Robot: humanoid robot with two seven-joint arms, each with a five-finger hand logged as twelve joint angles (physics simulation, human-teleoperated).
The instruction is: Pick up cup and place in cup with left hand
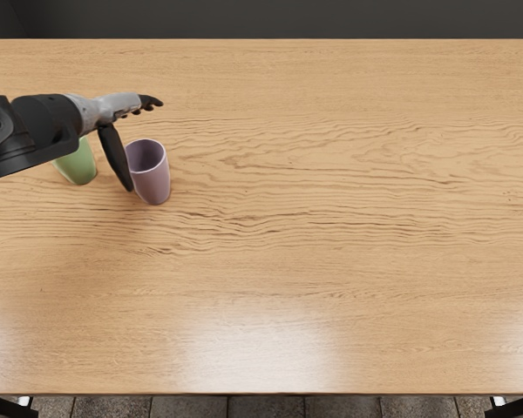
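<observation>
The left hand (113, 106) is apart, clamped on nothing: its fingers (150, 102) reach out toward the picture's right, and the thumb (115, 157) swings well away from them, pointing toward the desk's near side. That wide spread looks meant to let a cup in between thumb and fingers.

Just beside the thumb stands the purple cup (152, 178), upright, mouth up; whether the two touch I cannot tell. Behind the thumb, partly hidden under the wrist (89, 113), is the green cup (80, 165), which also seems upright. The cups stand near each other, likely so that one needs only a short carry to the other. Which is to be lifted the task does not say; the purple one seems likelier, lying nearer the opening of the grasp.

The thumb appears between the cups, so a sideways sweep could knock either. The roomier way is rightward, where the desk (331, 261) runs on far past the purple cup. Its far edge and near edge are both well apart from the cups; the forearm (39, 126) crowds the left.
</observation>
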